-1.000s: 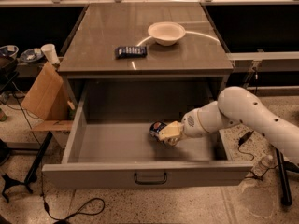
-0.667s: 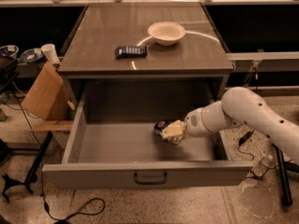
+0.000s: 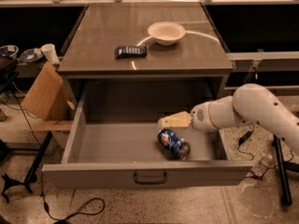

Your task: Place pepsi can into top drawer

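The pepsi can (image 3: pixel 173 143) lies on its side on the floor of the open top drawer (image 3: pixel 117 146), towards the front right. My gripper (image 3: pixel 164 122) hangs just above and behind the can, apart from it, and holds nothing. The white arm reaches in from the right over the drawer's right wall. The drawer front with its small dark handle (image 3: pixel 150 177) faces the camera.
On the cabinet top (image 3: pixel 93 41) are a white bowl (image 3: pixel 166 32) and a flat dark blue snack packet (image 3: pixel 130 52). A cardboard box (image 3: pixel 44 97) leans at the cabinet's left. A black stand (image 3: pixel 280 171) is at the right, cables lie on the floor.
The gripper has let go of the can and risen up and back. The can now lies free on the drawer floor.
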`<action>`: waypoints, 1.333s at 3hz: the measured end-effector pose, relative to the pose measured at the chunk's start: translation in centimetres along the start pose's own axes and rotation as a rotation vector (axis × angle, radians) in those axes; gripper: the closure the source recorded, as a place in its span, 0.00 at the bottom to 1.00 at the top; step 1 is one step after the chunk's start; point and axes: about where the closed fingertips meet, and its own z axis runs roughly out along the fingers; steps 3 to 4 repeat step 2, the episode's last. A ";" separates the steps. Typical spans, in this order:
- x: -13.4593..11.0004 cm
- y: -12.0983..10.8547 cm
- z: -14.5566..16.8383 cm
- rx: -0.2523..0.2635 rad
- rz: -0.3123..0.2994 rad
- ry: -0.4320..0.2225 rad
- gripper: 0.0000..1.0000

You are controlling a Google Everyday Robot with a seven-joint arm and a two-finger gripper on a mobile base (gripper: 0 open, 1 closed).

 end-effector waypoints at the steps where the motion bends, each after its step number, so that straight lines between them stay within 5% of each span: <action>1: -0.7 0.5 -1.1 -0.002 -0.014 -0.040 0.00; 4: -0.7 0.5 -1.1 -0.002 -0.014 -0.040 0.00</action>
